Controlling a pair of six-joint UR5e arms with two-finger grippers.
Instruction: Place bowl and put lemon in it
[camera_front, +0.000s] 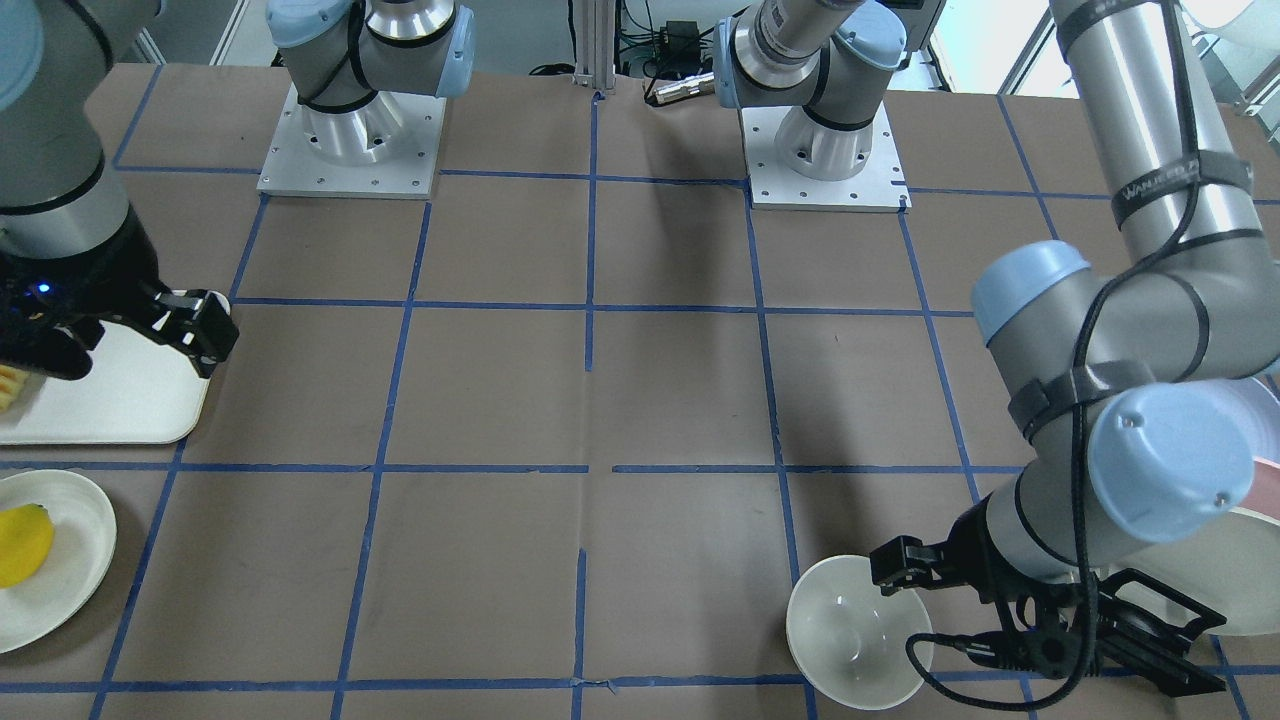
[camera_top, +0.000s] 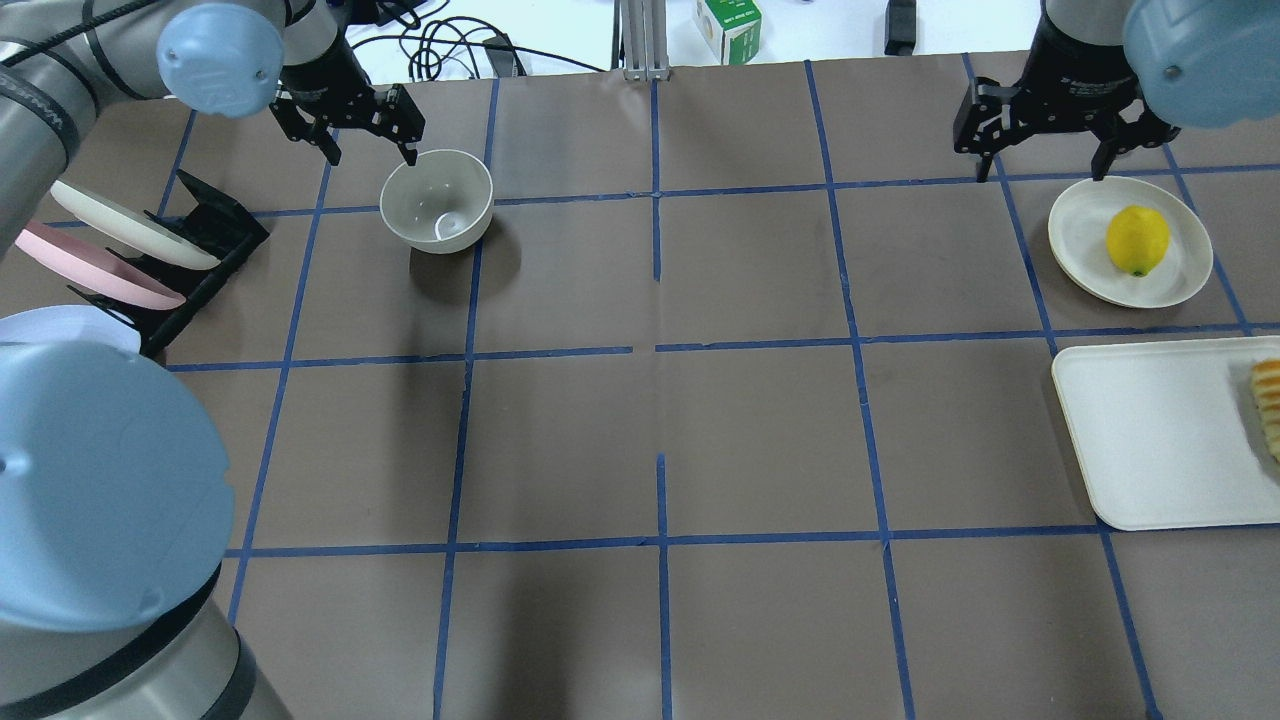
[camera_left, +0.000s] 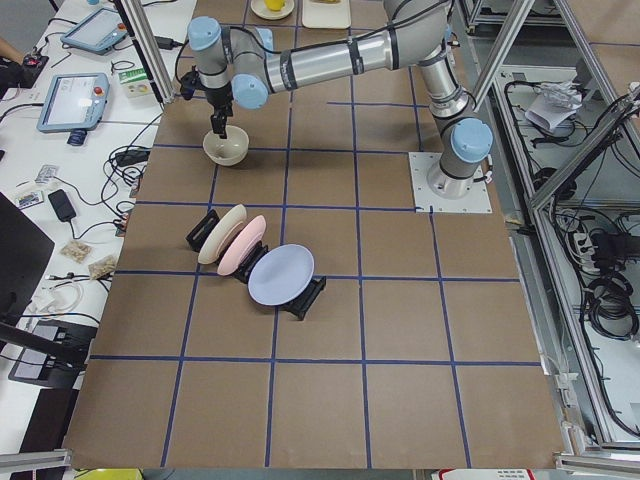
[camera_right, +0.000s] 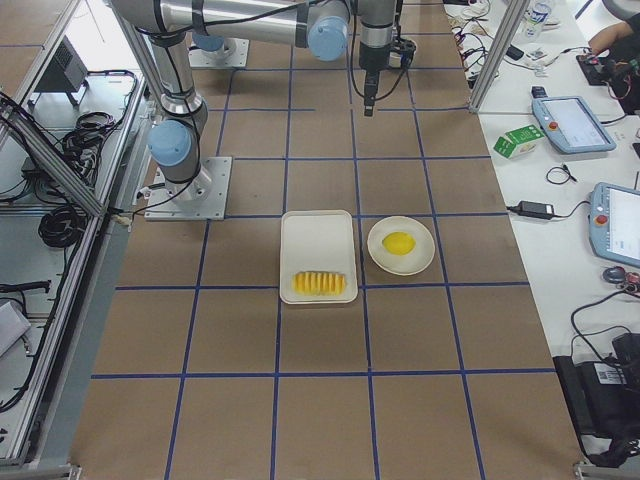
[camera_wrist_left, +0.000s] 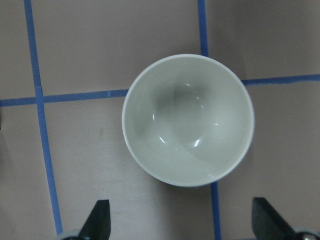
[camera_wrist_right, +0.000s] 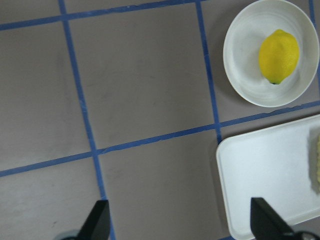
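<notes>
Table (camera_top: 760, 440): brown paper, blue tape grid. Plate rack (camera_top: 215, 215) near left gripper (camera_top: 370, 155), on its outboard side. Left gripper: jaws wide, empty. Bowl (camera_top: 437, 200) upright well below its fingertips, ungripped. Right gripper (camera_top: 1042, 172): jaws wide, empty. Lemon (camera_top: 1137, 240) on plate (camera_top: 1075, 235) near it, with tray (camera_top: 1150, 440) beyond the plate.

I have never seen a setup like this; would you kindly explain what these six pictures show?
Two robot arms stand at a brown table with blue tape lines. Four pictures come from fixed cameras: one facing the robot, one above its shoulders, one at each table end. Two come from cameras on the wrists. The left gripper is open well above the empty bowl. The right gripper is open near a plate that carries the lemon. Beside it lies a tray with sliced food. A rack holds three plates. Neither gripper holds anything.
</notes>
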